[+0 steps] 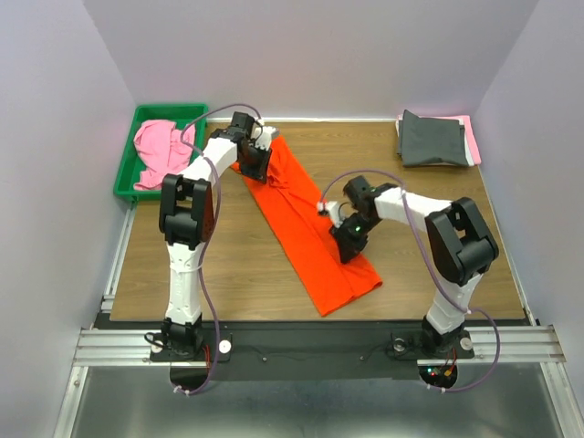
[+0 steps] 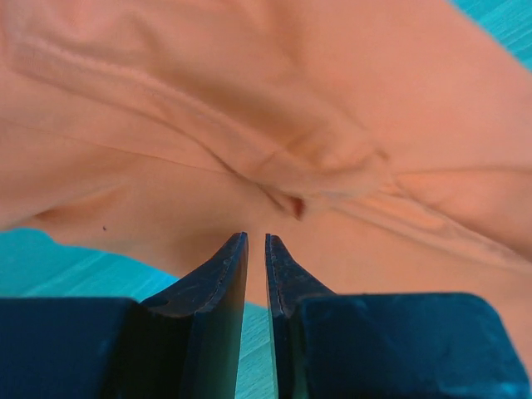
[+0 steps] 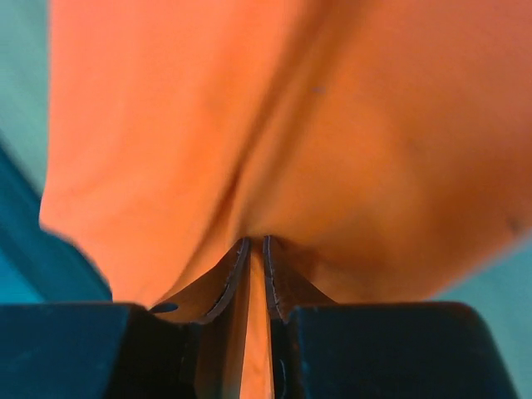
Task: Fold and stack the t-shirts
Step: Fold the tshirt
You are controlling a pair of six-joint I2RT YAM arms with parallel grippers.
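An orange t-shirt (image 1: 306, 233) lies on a wooden counter (image 1: 210, 265), narrowed into a long strip that runs diagonally from the far left toward the near right. It is flat but lightly wrinkled.

The left hand (image 1: 251, 157) sits on the strip's far end. Its wrist camera shows the jaws standing almost together with only a slim gap, their tips at the cloth's near edge. No cloth is clearly caught between them.

The right hand (image 1: 349, 239) sits at the strip's right edge, closer to its near end. Its wrist camera shows the jaws pinched onto a fold of orange cloth, which runs down between them and bunches up above the tips.

To the far left of the orange t-shirt, a crumpled pink t-shirt (image 1: 160, 151) waits in a green tray (image 1: 128, 169), unfolded. Well to the far right of the orange t-shirt, a dark grey t-shirt (image 1: 433, 139) lies folded, with a pink edge (image 1: 473, 137) showing beside it, seemingly a folded piece underneath.

The task looks to be around its middle. The stack is begun. The orange t-shirt has its lengthwise fold but probably still needs folding end to end and carrying to the stack. The pink t-shirt in the tray has not been started.
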